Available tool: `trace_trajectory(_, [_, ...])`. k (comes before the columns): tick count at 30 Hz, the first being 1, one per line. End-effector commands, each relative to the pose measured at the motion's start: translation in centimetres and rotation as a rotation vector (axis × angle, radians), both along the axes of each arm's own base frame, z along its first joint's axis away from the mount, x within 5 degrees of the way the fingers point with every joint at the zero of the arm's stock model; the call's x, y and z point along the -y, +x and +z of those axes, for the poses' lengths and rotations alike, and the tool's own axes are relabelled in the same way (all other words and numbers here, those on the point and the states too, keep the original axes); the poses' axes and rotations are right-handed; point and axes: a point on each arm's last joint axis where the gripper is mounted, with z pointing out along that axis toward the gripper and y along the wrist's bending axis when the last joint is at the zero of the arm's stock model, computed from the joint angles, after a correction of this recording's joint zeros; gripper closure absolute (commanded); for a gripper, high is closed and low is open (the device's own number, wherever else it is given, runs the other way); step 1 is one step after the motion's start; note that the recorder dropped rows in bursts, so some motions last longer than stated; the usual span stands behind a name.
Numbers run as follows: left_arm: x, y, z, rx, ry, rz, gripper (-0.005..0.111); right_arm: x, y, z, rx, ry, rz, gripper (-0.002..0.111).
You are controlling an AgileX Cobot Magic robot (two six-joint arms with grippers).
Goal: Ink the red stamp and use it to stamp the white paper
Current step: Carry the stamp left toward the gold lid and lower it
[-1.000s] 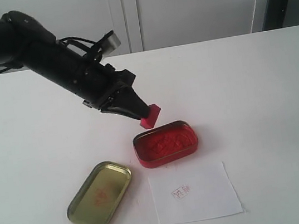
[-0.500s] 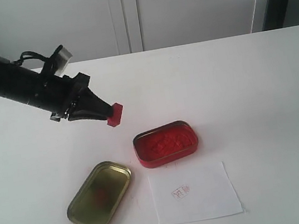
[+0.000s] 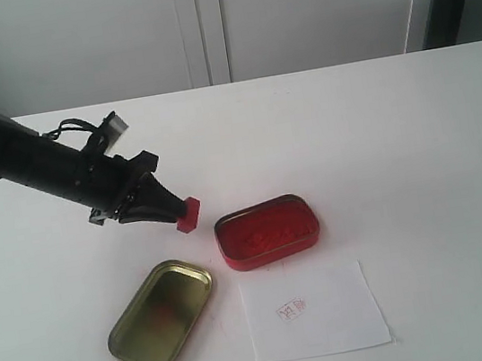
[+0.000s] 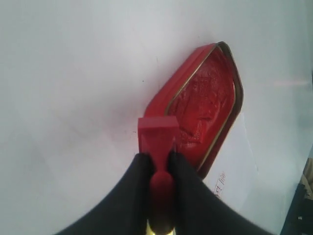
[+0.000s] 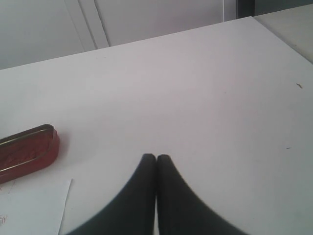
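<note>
The red stamp (image 3: 188,214) is pinched by its handle between the two black fingers (image 4: 188,191) of the left end effector (image 3: 173,212), with its square block base jutting just past the fingertips. The arm slants low over the white tabletop (image 3: 398,139); the stamp's base is held clear of the surface. Directly ahead of the fingertips, just beside the stamp but apart from it, lies the open red ink tin (image 3: 267,232), its pad rough and pitted. The white paper (image 3: 313,310) lies flat beyond the tin from this end effector, close to the tin's long side, and carries a small red print (image 3: 291,309) near its middle. The gold lid (image 3: 161,314) rests hollow side up beneath and to one side of the end effector, well apart from the stamp. The right end effector (image 5: 156,157) has its fingers pressed together with nothing between them; the tin and a corner of the paper lie off to its side.
</note>
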Motion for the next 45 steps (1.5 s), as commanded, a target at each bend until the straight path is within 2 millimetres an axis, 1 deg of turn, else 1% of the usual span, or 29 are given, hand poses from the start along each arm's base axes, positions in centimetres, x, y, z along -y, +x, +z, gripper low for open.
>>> trace_trajectory(1, [0.0,0.0,-0.1,0.001,-0.004,0.005,0.107,0.0,0.0,0.0,0.016,-0.006,-0.004,0.108])
trace_trajectory(5, [-0.1,0.1,-0.2,0.006,0.004,0.010,0.107,0.0,0.0,0.0,0.016,-0.006,-0.004,0.108])
trace_trajectory(10, [0.0,0.1,-1.6,-0.037,0.009,0.012,0.107,0.0,0.0,0.0,0.016,-0.006,-0.004,0.108])
trace_trajectory(13, [0.0,0.1,-2.0,-0.047,0.011,0.012,0.107,0.0,0.0,0.0,0.016,-0.006,-0.004,0.108])
trace_trajectory(24, [-0.2,0.2,-2.3,-0.029,0.049,0.008,0.107,0.0,0.0,0.0,0.016,-0.006,-0.004,0.108])
trace_trajectory(33, [-0.4,0.4,-2.5,-0.067,0.080,0.066,0.107,0.0,0.0,0.0,0.016,-0.006,-0.004,0.108])
trace_trajectory(36, [-0.5,0.4,-2.6,-0.070,0.092,0.074,0.100,0.0,0.0,0.0,0.016,-0.006,-0.004,0.108])
trace_trajectory(42, [-0.6,0.4,-2.7,-0.064,0.109,0.062,0.072,0.0,0.0,0.0,0.016,-0.006,-0.004,0.108])
trace_trajectory(45, [-0.6,0.4,-2.7,-0.062,0.113,0.061,0.061,0.0,0.0,0.0,0.016,-0.006,-0.004,0.108])
